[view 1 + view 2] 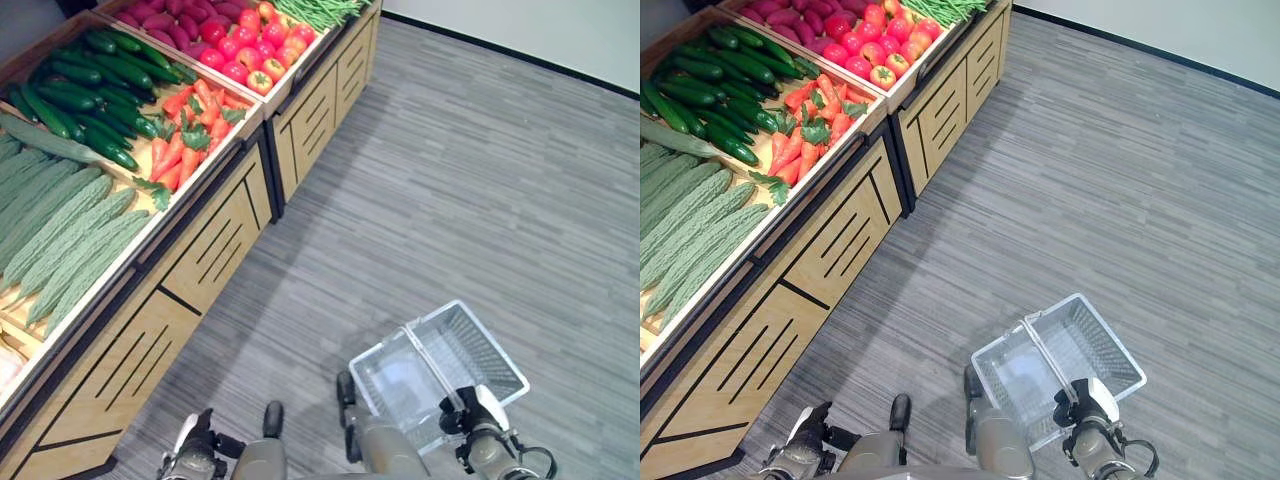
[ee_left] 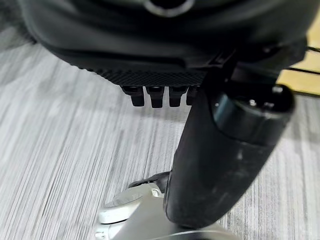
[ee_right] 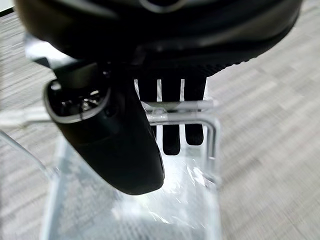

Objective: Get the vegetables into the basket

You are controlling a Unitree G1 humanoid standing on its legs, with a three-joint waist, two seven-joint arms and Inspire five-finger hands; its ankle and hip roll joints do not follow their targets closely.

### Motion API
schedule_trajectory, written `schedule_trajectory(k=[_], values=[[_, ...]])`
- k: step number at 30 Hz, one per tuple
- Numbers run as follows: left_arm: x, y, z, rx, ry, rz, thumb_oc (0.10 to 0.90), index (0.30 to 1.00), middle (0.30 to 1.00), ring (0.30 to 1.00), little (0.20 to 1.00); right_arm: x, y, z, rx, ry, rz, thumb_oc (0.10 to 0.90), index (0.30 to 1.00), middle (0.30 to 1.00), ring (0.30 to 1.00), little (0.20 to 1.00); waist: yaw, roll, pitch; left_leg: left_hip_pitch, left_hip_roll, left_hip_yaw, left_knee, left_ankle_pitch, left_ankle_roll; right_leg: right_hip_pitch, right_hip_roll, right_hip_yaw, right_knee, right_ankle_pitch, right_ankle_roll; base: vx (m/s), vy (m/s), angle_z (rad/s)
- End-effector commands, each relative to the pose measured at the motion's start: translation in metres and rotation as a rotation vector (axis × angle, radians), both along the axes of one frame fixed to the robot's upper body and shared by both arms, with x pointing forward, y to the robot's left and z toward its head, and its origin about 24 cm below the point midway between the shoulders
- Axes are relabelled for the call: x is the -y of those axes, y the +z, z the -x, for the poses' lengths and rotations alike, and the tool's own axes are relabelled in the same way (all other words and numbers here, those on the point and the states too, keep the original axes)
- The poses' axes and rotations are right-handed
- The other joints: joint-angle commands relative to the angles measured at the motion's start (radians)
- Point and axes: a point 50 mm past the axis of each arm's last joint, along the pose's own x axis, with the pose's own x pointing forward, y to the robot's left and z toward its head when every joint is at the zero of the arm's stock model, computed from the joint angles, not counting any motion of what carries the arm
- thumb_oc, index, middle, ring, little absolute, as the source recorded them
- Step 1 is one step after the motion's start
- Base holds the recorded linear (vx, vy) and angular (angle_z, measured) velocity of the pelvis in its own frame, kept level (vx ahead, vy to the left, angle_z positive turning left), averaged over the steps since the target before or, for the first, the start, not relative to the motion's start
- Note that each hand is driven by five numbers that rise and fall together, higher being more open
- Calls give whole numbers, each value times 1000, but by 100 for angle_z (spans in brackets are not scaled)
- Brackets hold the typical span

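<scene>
Basket: a clear wire basket [image 1: 440,370] hangs over the grey floor [image 1: 480,180], well apart from the produce stand [image 1: 190,270]; in the head views it looks empty.
Basket handle: a clear bar [image 3: 170,106] crosses the basket's top; in the right wrist view the fingers [image 3: 171,135] of the right robot hand [image 3: 150,95] pass over it and hang down behind it.
Right robot hand: judged to be hooked round the basket handle and carrying the basket; in the head view it sits at the basket's near edge [image 1: 1080,400].
Left robot hand: low in the head view [image 1: 190,440], near the foot of the produce stand; the left wrist view shows its fingers spread open, with nothing between them and the thumb [image 2: 220,150].
Vegetables: cucumbers [image 1: 80,95], carrots [image 1: 190,125], bitter gourds [image 1: 60,235], tomatoes [image 1: 250,50], purple tubers [image 1: 165,20] and green beans [image 1: 315,10] all lie in the bins of the produce stand.
Progress: the basket is in hand; no vegetable is picked or placed, so the whole transfer appears to remain.
Head views add: the basket's position relative to the produce stand, and its bare interior.
Wrist views add: each robot hand's finger posture, including the grip on the basket handle.
</scene>
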Motion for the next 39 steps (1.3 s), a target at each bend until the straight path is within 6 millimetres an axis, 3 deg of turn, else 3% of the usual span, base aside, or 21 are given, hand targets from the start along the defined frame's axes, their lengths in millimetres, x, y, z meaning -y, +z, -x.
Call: schedule_trajectory(k=[1, 7, 8, 9, 10, 16, 21, 25, 30, 34, 36, 37, 39], values=[[0, 2, -10, 23, 14, -15, 900, 1000, 1000, 1000, 1000, 37, 18, 0, 71, -54, 104, 400, 300, 300, 300, 300, -3, 9, -7, -17, -61, -40, 1, -8, 8, -29, -43, 65, 81, -3, 61, 56, -114, 51], [5, 3, -15, 36, 8, -11, 900, 1000, 1000, 1000, 1000, 50, 20, 11, 61, -104, 125, 400, 300, 300, 300, 300, -11, 18, -9, -58, -41, -67, 42, -4, -24, -12, -55, 4, 77, -31, 38, 50, -132, 45], [9, 4, -21, 49, -6, -6, 900, 1000, 1000, 1000, 1000, 56, 20, 21, 55, -145, 139, 400, 300, 300, 300, 300, -27, 22, -2, -89, -11, 37, 63, 7, -36, 5, -87, -37, 66, -33, 38, -38, 4, 99], [12, 5, -26, 60, -25, -3, 900, 1000, 1000, 1000, 1000, 61, 20, 27, 48, -183, 150, 400, 300, 300, 300, 300, -46, 27, 3, -98, 50, 163, 47, 41, -49, 18, -115, -74, 59, -36, 44, -47, 7, 121], [14, 6, -32, 74, -48, -11, 900, 1000, 1000, 1000, 1000, 63, 19, 35, 37, -228, 150, 400, 300, 300, 300, 300, -49, 40, 7, -105, 87, 222, 21, 72, -63, 30, -131, -110, 48, -35, 52, -28, 32, 95], [13, 8, -37, 77, -77, -37, 900, 1000, 1000, 1000, 1000, 66, 16, 47, 15, -277, 151, 400, 300, 300, 300, 300, -48, 73, -8, -141, 163, 318, -64, 186, -93, 59, -166, -190, 62, -68, 66, 67, 90, 76], [13, 7, -34, 66, -85, -37, 900, 1000, 1000, 1000, 1000, 62, 12, 50, -19, -274, 141, 400, 300, 300, 300, 300, -43, 72, -23, -117, 141, 324, -78, 159, -78, 85, -190, -198, 58, -70, 82, 104, 172, 14], [9, 7, -31, 56, -81, -41, 900, 1000, 1000, 1000, 1000, 56, 8, 49, -46, -258, 129, 400, 300, 300, 300, 300, -31, 45, -26, -101, 92, 334, -71, 116, -47, 107, -232, -167, 52, -50, 108, 111, 265, 22], [-5, 10, -28, 66, -30, -54, 900, 1000, 1000, 1000, 1000, 40, 4, 32, -44, -189, 101, 400, 300, 300, 300, 300, -4, 1, -30, -86, 15, 319, -92, 72, 5, 84, -278, -106, 94, 50, 152, 78, 274, 4], [-7, 10, -25, 68, -16, -50, 900, 1000, 1000, 1000, 1000, 37, 5, 25, -31, -170, 98, 400, 300, 300, 300, 300, 9, -2, -24, -68, -2, 309, -91, 54, 27, 60, -277, -90, 186, 78, 154, 36, 144, -2], [-8, 10, -25, 73, -7, -48, 900, 1000, 1000, 1000, 1000, 35, 6, 20, -21, -153, 94, 400, 300, 300, 300, 300, 14, 7, -18, -60, -6, 296, -88, 49, 38, 29, -261, -60, 269, 95, 148, 66, 130, -5], [-11, 11, -25, 75, -1, -52, 900, 1000, 1000, 1000, 1000, 31, 6, 14, -11, -133, 86, 400, 300, 300, 300, 300, 1, 13, -11, -50, -10, 272, -90, 47, 41, 9, -218, -7, 288, 79, 138, 139, 98, 1], [-10, 11, -28, 77, -12, -52, 900, 1000, 1000, 1000, 1000, 29, 7, 10, 15, -142, 78, 400, 300, 300, 300, 300, -14, 28, -2, -29, -18, 230, -101, 48, 35, -43, -135, 47, 205, -9, 110, 163, 51, 49]])
